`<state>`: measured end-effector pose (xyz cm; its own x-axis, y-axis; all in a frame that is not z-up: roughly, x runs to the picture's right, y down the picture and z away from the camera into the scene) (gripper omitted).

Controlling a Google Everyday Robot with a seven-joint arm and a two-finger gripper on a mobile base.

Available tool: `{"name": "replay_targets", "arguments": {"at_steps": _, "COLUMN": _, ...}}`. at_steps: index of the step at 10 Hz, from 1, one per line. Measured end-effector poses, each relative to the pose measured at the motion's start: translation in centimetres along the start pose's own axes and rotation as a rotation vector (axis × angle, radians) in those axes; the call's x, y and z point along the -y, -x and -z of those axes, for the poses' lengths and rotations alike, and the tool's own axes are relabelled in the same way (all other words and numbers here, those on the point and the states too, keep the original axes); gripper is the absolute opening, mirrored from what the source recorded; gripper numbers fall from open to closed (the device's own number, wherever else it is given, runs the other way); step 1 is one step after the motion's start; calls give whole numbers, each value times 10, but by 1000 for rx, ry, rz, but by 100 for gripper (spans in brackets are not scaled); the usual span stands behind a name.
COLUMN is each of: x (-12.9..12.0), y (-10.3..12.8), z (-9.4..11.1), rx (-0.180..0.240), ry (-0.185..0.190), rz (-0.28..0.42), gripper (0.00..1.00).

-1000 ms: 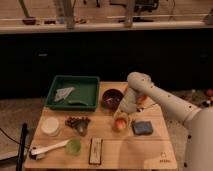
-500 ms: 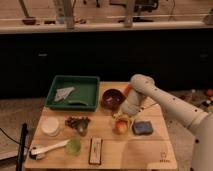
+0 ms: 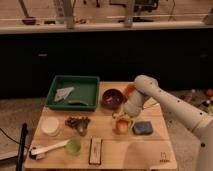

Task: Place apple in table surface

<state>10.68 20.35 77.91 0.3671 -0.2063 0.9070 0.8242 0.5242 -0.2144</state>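
The apple [image 3: 121, 127], orange-red with yellowish patches, sits low at the middle of the light tan wooden table surface [image 3: 145, 150], in front of the maroon bowl [image 3: 112, 98]. My gripper [image 3: 121, 119] is directly over the apple, at its top, on the white arm [image 3: 165, 102] that reaches in from the right. The apple looks down on the wood or just above it; I cannot tell whether it touches.
A dark green tray [image 3: 82, 87] with a grey cloth is at the back left. A blue sponge [image 3: 142, 128] lies just right of the apple. A brown object [image 3: 77, 123], a white round lid [image 3: 50, 125], a green cup [image 3: 73, 146], a white brush [image 3: 44, 149] and a dark bar [image 3: 93, 150] lie at the front left.
The gripper and apple have stayed at about the same height. The arm's elbow has shifted a little to the right.
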Motion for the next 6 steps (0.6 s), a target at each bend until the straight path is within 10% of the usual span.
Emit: {"name": "replay_targets", "arguments": {"at_steps": 6, "x": -4, "y": 1, "z": -5, "rx": 20, "ry": -12, "rz": 17, "gripper": 80}}
